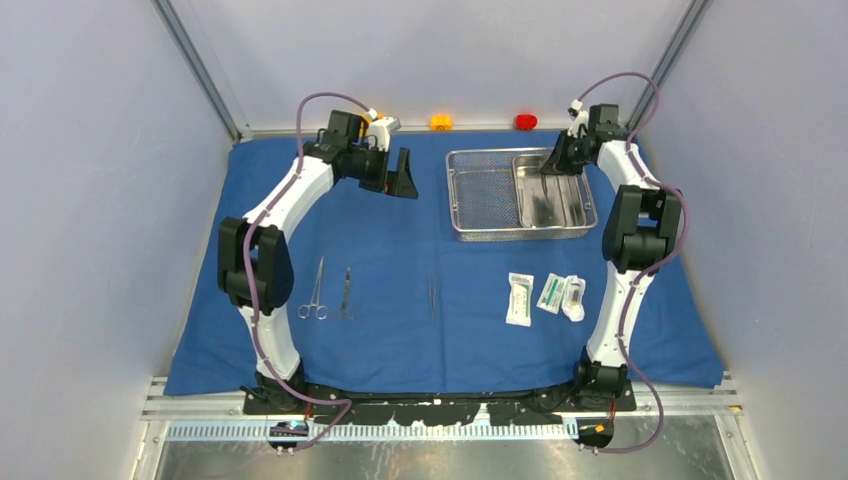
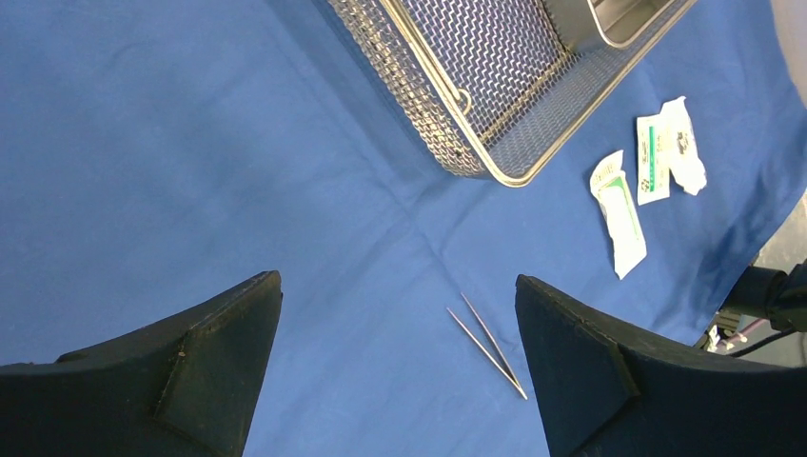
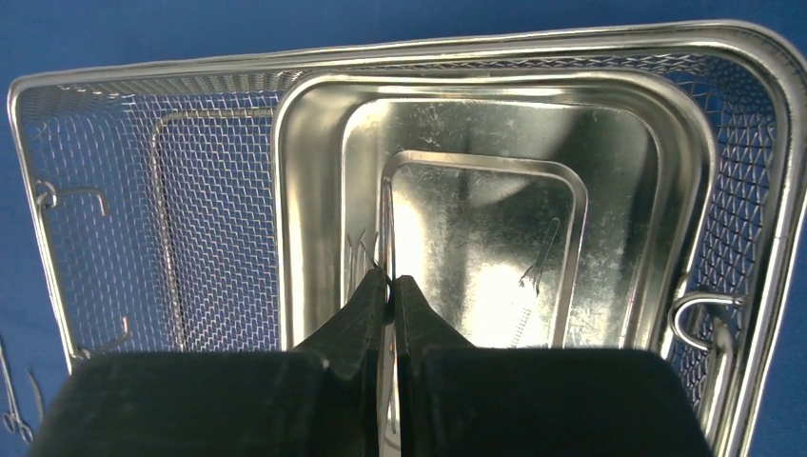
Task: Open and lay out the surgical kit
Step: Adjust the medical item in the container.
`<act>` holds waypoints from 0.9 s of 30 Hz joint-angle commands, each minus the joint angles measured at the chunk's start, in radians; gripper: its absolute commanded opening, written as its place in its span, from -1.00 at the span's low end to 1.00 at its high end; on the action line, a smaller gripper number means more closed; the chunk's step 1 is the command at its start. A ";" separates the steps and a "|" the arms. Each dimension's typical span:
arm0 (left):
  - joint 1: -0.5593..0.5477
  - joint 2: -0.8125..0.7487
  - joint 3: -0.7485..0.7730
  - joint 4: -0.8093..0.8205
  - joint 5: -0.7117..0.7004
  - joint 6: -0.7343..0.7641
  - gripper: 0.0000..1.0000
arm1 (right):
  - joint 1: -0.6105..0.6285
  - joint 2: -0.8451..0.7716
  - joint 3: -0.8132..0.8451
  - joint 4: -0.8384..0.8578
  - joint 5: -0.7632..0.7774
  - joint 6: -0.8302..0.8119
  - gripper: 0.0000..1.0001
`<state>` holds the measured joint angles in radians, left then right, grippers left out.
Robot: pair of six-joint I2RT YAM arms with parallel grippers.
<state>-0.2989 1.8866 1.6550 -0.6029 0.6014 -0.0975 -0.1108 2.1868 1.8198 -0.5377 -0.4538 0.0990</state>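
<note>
The cloth (image 1: 400, 260) is matt blue fabric, softly creased. The basket (image 2: 457, 105) is woven wire mesh — bright steel — and the tray (image 3: 314, 190) is polished metal (mirror-glossy, lightly scuffed). The tweezers (image 2: 487, 346) are thin shiny metal; the packets (image 2: 623, 209) look papery.

— What is on your desk (image 1: 450, 460)?
— You have a blue cloth (image 1: 400, 230) spread flat over most of it.
— Anything off the cloth?
— An orange block (image 1: 441, 122) and a red block (image 1: 525, 122) sit just past its far edge. On the cloth you'll see a wire-mesh basket (image 1: 480, 190) at the far right. Scissors (image 1: 314, 290), forceps (image 1: 346, 293) and tweezers (image 1: 433, 298) lie in a near row, with three white packets (image 1: 519, 299) to their right.
</note>
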 commanded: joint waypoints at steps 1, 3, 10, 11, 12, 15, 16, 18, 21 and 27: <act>-0.015 -0.001 0.036 0.042 0.051 -0.016 0.89 | -0.003 0.025 0.046 0.018 0.012 0.043 -1.00; -0.019 0.000 0.033 0.045 0.056 -0.016 0.89 | -0.003 0.043 0.046 0.018 0.028 0.049 -0.99; -0.023 -0.008 0.016 0.063 0.062 -0.015 0.89 | 0.006 0.060 0.026 0.033 0.087 0.025 -0.96; -0.023 -0.009 0.014 0.064 0.065 -0.016 0.89 | 0.007 0.061 0.026 0.033 0.093 0.020 -0.95; -0.023 -0.009 0.013 0.066 0.065 -0.016 0.89 | 0.009 0.062 0.026 0.033 0.099 0.017 -0.93; -0.023 -0.011 0.009 0.066 0.065 -0.016 0.89 | 0.014 0.059 0.021 0.033 0.118 0.001 -0.84; -0.023 -0.013 0.008 0.066 0.065 -0.015 0.89 | 0.016 0.056 0.020 0.033 0.122 -0.005 -0.81; -0.023 -0.015 0.006 0.066 0.065 -0.015 0.89 | 0.019 0.051 0.018 0.036 0.132 -0.011 -0.72; -0.023 -0.016 0.006 0.065 0.065 -0.014 0.89 | 0.019 0.052 0.024 0.033 0.136 -0.017 -0.63; -0.023 -0.020 0.000 0.064 0.064 -0.013 0.89 | 0.019 0.057 0.033 0.027 0.143 -0.024 -0.53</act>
<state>-0.3210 1.8950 1.6547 -0.5732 0.6411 -0.1047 -0.0971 2.2631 1.8313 -0.5339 -0.3294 0.0948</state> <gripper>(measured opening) 0.949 0.235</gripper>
